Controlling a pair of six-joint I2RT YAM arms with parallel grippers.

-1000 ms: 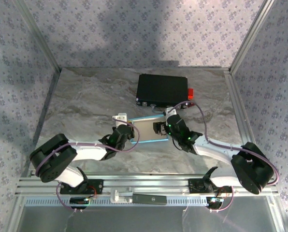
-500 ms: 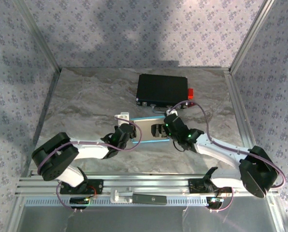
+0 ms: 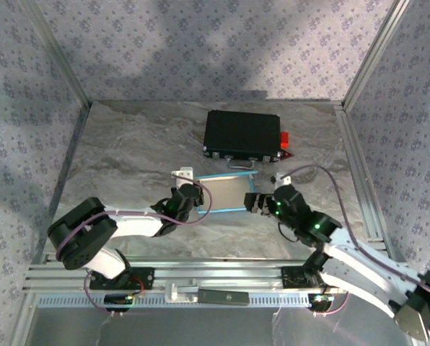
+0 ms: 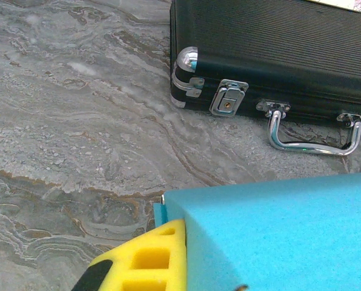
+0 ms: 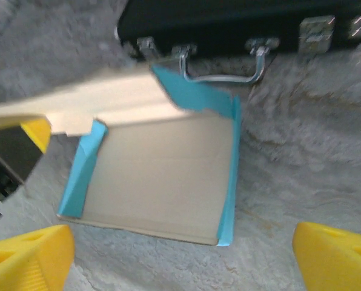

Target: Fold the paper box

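The paper box (image 3: 226,193) lies open in the middle of the table, white inside with cyan walls along its edges. A white flap (image 3: 180,175) stands up along its back side. My left gripper (image 3: 192,194) is at the box's left end, shut on the box wall; its yellow finger (image 4: 145,259) presses against the cyan side (image 4: 289,236). My right gripper (image 3: 257,202) sits just off the box's right edge, open. In the right wrist view its yellow fingers (image 5: 26,257) stand wide apart, short of the box (image 5: 162,170), with nothing between them.
A black hard case (image 3: 244,135) with metal latches and a handle (image 4: 311,136) lies just behind the box, a small red object (image 3: 286,138) at its right end. Aluminium frame rails border the marble table on both sides.
My right gripper has pulled back to the right, off the box's right part, and now stands beside its edge. The left gripper has kept its hold at the left end.
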